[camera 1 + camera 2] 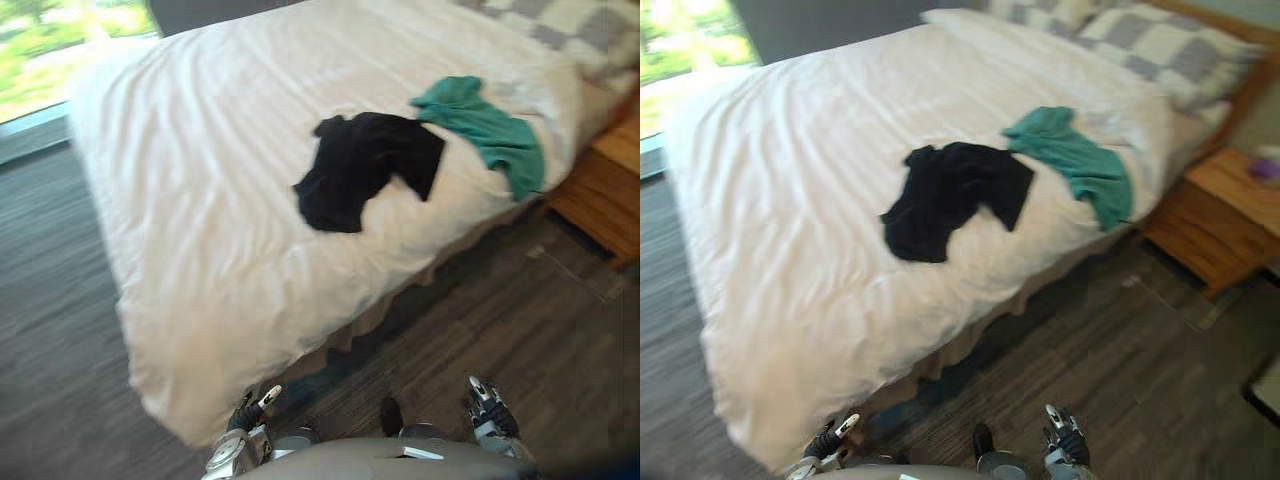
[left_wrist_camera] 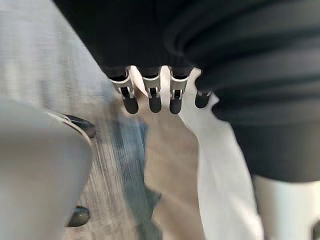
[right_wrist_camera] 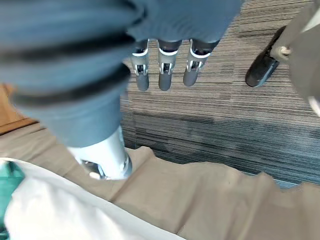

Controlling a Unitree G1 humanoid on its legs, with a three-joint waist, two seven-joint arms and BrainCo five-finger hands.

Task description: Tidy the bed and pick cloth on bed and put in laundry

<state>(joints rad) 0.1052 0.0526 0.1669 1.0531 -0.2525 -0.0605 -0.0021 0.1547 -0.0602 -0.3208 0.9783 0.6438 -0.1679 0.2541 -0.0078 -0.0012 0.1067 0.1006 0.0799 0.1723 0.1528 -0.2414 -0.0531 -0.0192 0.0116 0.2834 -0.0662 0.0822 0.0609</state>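
A black shirt [image 1: 365, 170] and a teal garment [image 1: 490, 130] lie side by side on the white-covered bed [image 1: 200, 200]. Beside it, the left hand [image 2: 155, 97] and right hand [image 3: 165, 75] hang empty, fingers straight.

wooden nightstand [image 1: 1215, 215] on dark striped floor [image 1: 1120, 350]; bright window [image 1: 40, 50].

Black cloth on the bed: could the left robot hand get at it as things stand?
Probably not yet. The left robot hand hangs open, low by the bed corner, while the black cloth lies mid-mattress, far off. Nothing covers it; the teal cloth lies beside it.
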